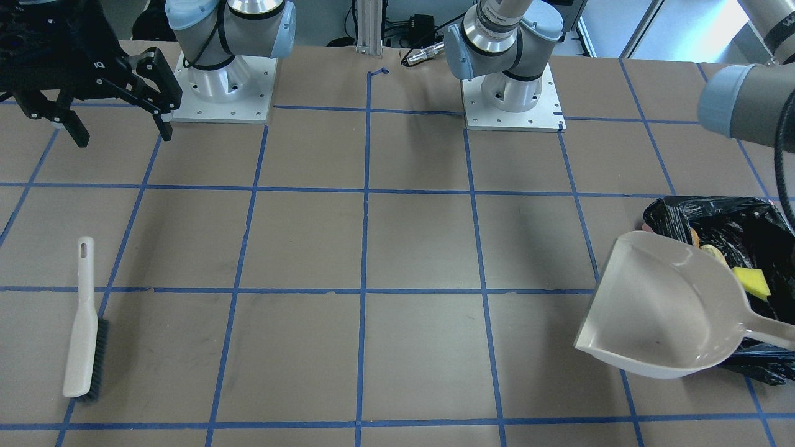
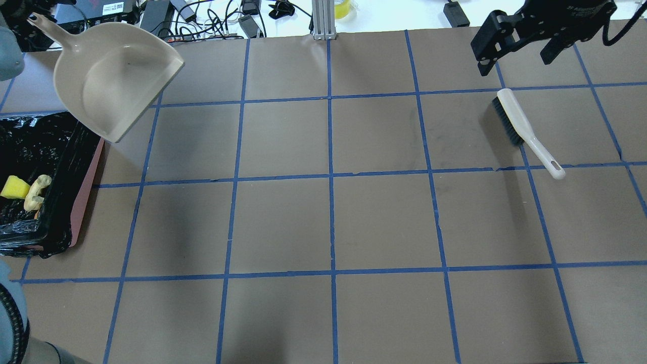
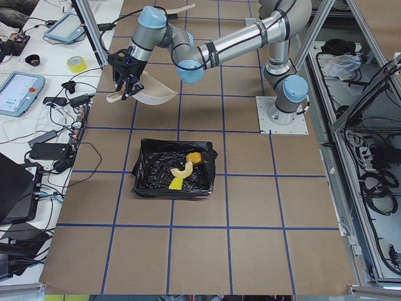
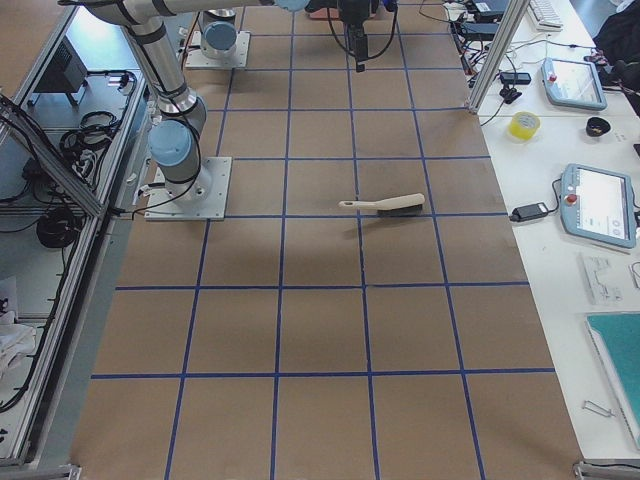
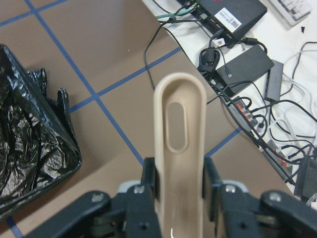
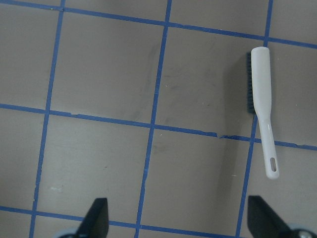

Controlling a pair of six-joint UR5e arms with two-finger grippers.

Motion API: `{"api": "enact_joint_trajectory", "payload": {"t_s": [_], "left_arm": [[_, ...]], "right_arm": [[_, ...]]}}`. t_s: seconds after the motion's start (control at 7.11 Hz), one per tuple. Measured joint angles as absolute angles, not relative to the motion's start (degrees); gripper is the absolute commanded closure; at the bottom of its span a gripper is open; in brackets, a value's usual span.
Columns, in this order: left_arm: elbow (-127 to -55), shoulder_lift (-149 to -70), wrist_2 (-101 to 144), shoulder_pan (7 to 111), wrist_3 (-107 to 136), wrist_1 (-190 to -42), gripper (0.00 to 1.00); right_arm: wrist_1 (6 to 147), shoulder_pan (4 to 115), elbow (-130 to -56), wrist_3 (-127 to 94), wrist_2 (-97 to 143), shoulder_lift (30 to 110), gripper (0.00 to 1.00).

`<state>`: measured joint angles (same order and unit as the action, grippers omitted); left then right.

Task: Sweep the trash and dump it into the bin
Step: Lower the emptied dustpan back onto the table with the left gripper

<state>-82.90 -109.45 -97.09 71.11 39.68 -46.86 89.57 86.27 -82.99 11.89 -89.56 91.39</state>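
Left tool (image 5: 179, 186) is clamped on the dustpan (image 2: 116, 76) handle, with the pan tilted in the overhead view's upper left, beside the bin (image 2: 86, 202) at the left edge. Yellow wedge (image 2: 14, 187), croissant (image 2: 36, 194) and orange lump (image 3: 195, 158) all sit inside the bin. Right tool (image 2: 515, 53) hangs wide open at upper right, near the brush (image 2: 520, 126) lying on the worktop (image 2: 328, 217).

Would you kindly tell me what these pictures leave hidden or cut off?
Front-facing view: the dustpan covers part of the bin, so the orange lump barely shows.
Overhead view: the left edge cuts off the bin; the lump is unseen.
Left wrist view: the left tool and bottom edge hide the dustpan's scoop.
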Motion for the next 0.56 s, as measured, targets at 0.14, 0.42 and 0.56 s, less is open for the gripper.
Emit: {"api": "enact_joint_trajectory", "payload": {"t_s": [0.14, 0.42, 0.56], "left_arm": [[-83.33, -110.7, -97.8, 72.63, 47.15, -50.01, 1.0], [-84.46, -114.35, -98.28, 75.44, 57.68, -52.68, 1.0], [-84.74, -117.03, -98.51, 76.3, 59.76, -52.93, 1.0]], "right_arm": [[89.54, 86.25, -83.16, 11.51, -89.43, 91.48, 0.01], [89.19, 86.29, -83.4, 8.56, -88.43, 91.64, 0.0], [89.04, 86.3, -83.44, 6.7, -88.19, 91.7, 0.0]]}}
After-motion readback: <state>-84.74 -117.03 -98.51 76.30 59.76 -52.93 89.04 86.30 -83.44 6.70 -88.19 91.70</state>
